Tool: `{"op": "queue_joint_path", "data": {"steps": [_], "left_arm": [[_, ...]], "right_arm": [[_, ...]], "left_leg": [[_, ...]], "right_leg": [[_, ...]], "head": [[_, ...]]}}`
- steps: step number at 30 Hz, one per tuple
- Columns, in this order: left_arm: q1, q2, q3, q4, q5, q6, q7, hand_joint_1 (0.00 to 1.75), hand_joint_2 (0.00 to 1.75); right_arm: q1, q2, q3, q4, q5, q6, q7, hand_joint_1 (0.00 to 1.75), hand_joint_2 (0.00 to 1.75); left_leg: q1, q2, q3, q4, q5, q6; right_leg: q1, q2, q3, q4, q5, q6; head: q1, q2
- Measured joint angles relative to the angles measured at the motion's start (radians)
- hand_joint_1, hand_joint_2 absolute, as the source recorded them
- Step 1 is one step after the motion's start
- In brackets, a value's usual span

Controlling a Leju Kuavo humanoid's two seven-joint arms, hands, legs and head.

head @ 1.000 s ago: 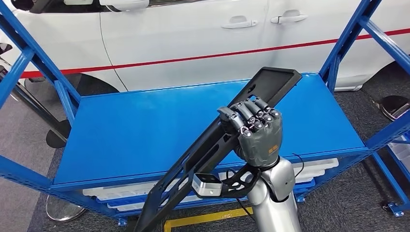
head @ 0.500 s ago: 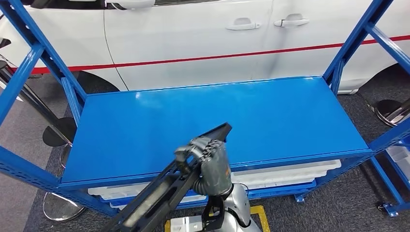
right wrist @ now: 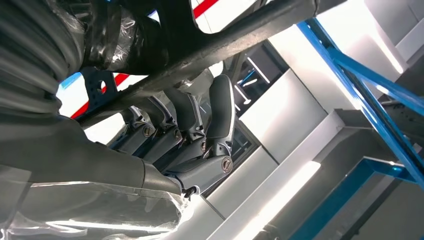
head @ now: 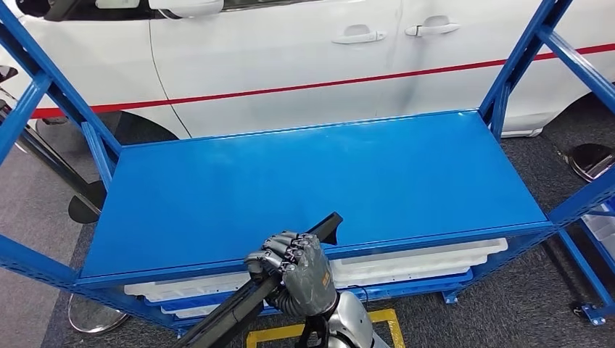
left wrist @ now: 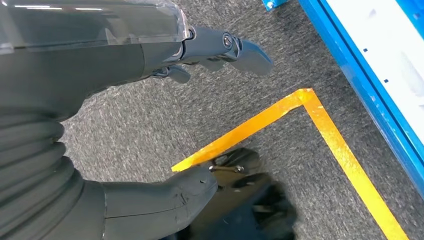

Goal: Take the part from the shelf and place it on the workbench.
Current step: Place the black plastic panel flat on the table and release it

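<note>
My right hand (head: 294, 270) grips a long black plastic part (head: 250, 299), low at the front edge of the blue shelf (head: 217, 181). The part slants from its upper tip above the shelf's front lip down toward the lower left of the head view. In the right wrist view the fingers (right wrist: 190, 125) wrap around the part's dark bar (right wrist: 210, 47). My left hand (left wrist: 125, 75) hangs over the grey carpet with its fingers apart and nothing in it.
The shelf's blue frame posts (head: 522, 58) rise at both sides, with white trays (head: 420, 264) on the level below. A white car (head: 290, 51) stands behind the shelf. Orange tape (left wrist: 300, 130) marks the carpet near my feet.
My right hand has pulled the part off the shelf, lowering it from above the shelf's right half toward me to the front edge.
</note>
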Motion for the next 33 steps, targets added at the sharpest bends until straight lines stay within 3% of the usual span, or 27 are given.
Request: {"op": "queue_joint_path", "data": {"steps": [1, 2, 4, 6, 7, 11, 13, 15, 16, 17, 18, 21, 23, 25, 27, 28, 31, 32, 33], "left_arm": [[0.001, 0.000, 0.000, 0.000, 0.000, 0.000, 0.000, 0.00, 1.75], [0.002, 0.000, 0.000, 0.000, 0.000, 0.000, 0.001, 0.00, 1.75], [0.003, 0.000, 0.000, 0.000, 0.000, 0.000, 0.001, 0.00, 1.75], [0.001, 0.000, 0.000, 0.000, 0.000, 0.000, 0.001, 0.00, 1.75], [0.000, 0.000, 0.000, 0.000, 0.000, 0.000, 0.001, 0.00, 1.75], [0.002, 0.000, 0.000, 0.000, 0.000, 0.000, 0.001, 0.00, 1.75], [0.001, -0.001, 0.000, 0.000, 0.000, 0.000, 0.001, 0.00, 1.75], [0.001, -0.001, 0.001, 0.000, 0.000, 0.000, 0.001, 0.00, 1.75], [0.001, -0.001, 0.001, 0.000, 0.000, 0.000, 0.001, 0.00, 1.75], [0.001, -0.001, 0.001, 0.000, 0.000, 0.000, 0.001, 0.00, 1.75], [0.001, -0.001, 0.001, 0.000, 0.000, 0.000, 0.001, 0.00, 1.75], [0.000, -0.004, 0.002, 0.000, 0.002, 0.000, 0.005, 0.00, 1.75], [-0.002, -0.007, 0.004, 0.000, 0.004, -0.002, 0.012, 0.00, 1.75], [-0.004, -0.010, 0.006, 0.000, 0.005, -0.004, 0.017, 0.00, 1.75], [-0.005, -0.014, 0.006, 0.000, 0.005, -0.008, 0.018, 0.00, 1.75], [-0.005, -0.016, 0.006, 0.000, 0.005, -0.009, 0.018, 0.00, 1.75], [-0.005, -0.018, 0.006, 0.000, -0.001, -0.013, 0.020, 0.00, 1.75], [-0.005, -0.017, 0.006, 0.000, -0.005, -0.016, 0.022, 0.00, 1.75], [-0.008, -0.017, 0.006, 0.000, -0.010, -0.021, 0.025, 0.00, 1.75]], "right_arm": [[0.002, -0.003, 0.002, 0.001, 0.000, 0.000, 0.000, 1.75, 1.75], [0.004, -0.005, 0.003, 0.002, 0.000, 0.000, 0.000, 1.75, 1.75], [0.005, -0.007, 0.003, 0.003, 0.000, 0.000, 0.000, 1.75, 1.75], [0.005, -0.007, 0.004, 0.003, 0.000, 0.000, 0.000, 1.75, 1.75], [0.005, -0.008, 0.005, 0.003, 0.000, 0.000, 0.001, 1.75, 1.75], [0.004, -0.010, 0.006, 0.002, 0.000, -0.001, 0.001, 1.75, 1.75], [0.004, -0.012, 0.007, 0.002, 0.000, -0.001, 0.001, 1.75, 1.75], [0.007, -0.015, 0.008, 0.003, 0.000, -0.001, 0.001, 1.75, 1.75], [0.009, -0.017, 0.009, 0.003, 0.000, -0.001, 0.001, 1.75, 1.75], [0.010, -0.019, 0.009, 0.004, 0.000, -0.001, 0.001, 1.75, 1.75], [0.011, -0.020, 0.010, 0.004, 0.000, -0.001, 0.001, 1.75, 1.75], [0.009, -0.021, 0.010, 0.005, 0.001, -0.001, 0.003, 1.75, 1.75], [0.005, -0.021, 0.012, 0.005, 0.006, -0.001, 0.008, 1.75, 1.75], [0.002, -0.020, 0.013, 0.004, 0.012, -0.001, 0.012, 1.75, 1.75], [-0.002, -0.020, 0.014, 0.000, 0.016, -0.001, 0.013, 1.75, 1.75], [-0.004, -0.019, 0.014, -0.003, 0.021, -0.001, 0.013, 1.75, 1.75], [-0.013, -0.019, 0.011, -0.013, 0.045, -0.001, 0.020, 1.75, 1.75], [-0.020, -0.019, 0.008, -0.015, 0.060, -0.001, 0.031, 1.75, 1.75], [-0.033, -0.019, 0.003, -0.016, 0.087, 0.000, 0.051, 1.75, 1.75]], "left_leg": [[0.001, 0.000, -0.017, 0.036, -0.007, -0.002], [0.001, 0.000, -0.018, 0.037, 0.004, -0.003], [0.002, 0.000, 0.032, -0.067, 0.069, 0.000], [-0.001, 0.000, 0.091, -0.188, 0.113, 0.008], [-0.003, 0.000, 0.104, -0.218, 0.119, 0.014], [-0.005, 0.000, 0.111, -0.238, 0.127, 0.041], [-0.001, 0.002, 0.114, -0.247, 0.133, 0.053], [-0.004, 0.002, 0.112, -0.246, 0.133, 0.058], [-0.004, 0.002, 0.111, -0.245, 0.133, 0.058], [-0.005, 0.002, 0.110, -0.243, 0.132, 0.058], [-0.005, 0.001, 0.110, -0.241, 0.131, 0.058], [-0.007, 0.000, 0.108, -0.229, 0.124, 0.051], [-0.010, -0.001, 0.105, -0.224, 0.122, 0.042], [-0.009, -0.001, 0.104, -0.225, 0.123, 0.030], [-0.007, 0.000, 0.096, -0.205, 0.104, 0.019], [-0.005, 0.000, 0.082, -0.171, 0.081, 0.014], [0.000, 0.000, 0.004, 0.005, -0.005, 0.000], [0.001, 0.000, -0.009, 0.035, -0.009, -0.001], [0.001, 0.000, -0.004, 0.029, 0.006, -0.001]], "right_leg": [[0.000, 0.000, 0.000, 0.000, 0.000, 0.000], [0.000, 0.000, 0.000, 0.001, -0.001, 0.000], [0.000, 0.001, 0.002, 0.002, -0.002, 0.001], [0.002, 0.001, 0.004, 0.003, -0.003, 0.008], [0.004, 0.001, 0.003, 0.004, -0.003, 0.013], [0.002, 0.001, 0.001, 0.012, -0.010, 0.036], [0.001, 0.001, -0.029, 0.082, -0.055, 0.042], [0.000, 0.001, -0.089, 0.206, -0.116, 0.045], [0.000, 0.001, -0.112, 0.253, -0.130, 0.046], [-0.001, 0.001, -0.121, 0.269, -0.126, 0.046], [-0.001, 0.001, -0.110, 0.246, -0.103, 0.045], [0.001, 0.001, -0.023, 0.069, -0.020, 0.035], [0.005, 0.002, 0.000, 0.014, -0.008, 0.029], [0.007, 0.003, -0.001, 0.010, -0.005, 0.021], [0.003, 0.002, 0.002, 0.002, 0.001, 0.009], [0.001, 0.001, 0.002, -0.002, 0.003, 0.004], [0.001, -0.001, -0.001, -0.003, 0.006, -0.003], [0.002, -0.001, -0.003, -0.002, 0.007, -0.003], [0.002, -0.001, -0.004, 0.000, 0.008, -0.002]], "head": [[0.000, 0.000], [0.000, 0.000], [0.000, 0.000], [0.000, 0.000], [0.000, 0.000], [0.000, 0.000], [0.000, 0.000], [0.000, 0.000], [0.000, 0.000], [0.000, 0.000], [0.000, 0.000], [0.000, 0.000], [0.000, 0.000], [0.000, 0.000], [0.000, 0.000], [0.000, 0.000], [0.000, 0.000], [0.000, 0.000], [0.000, 0.000]]}}
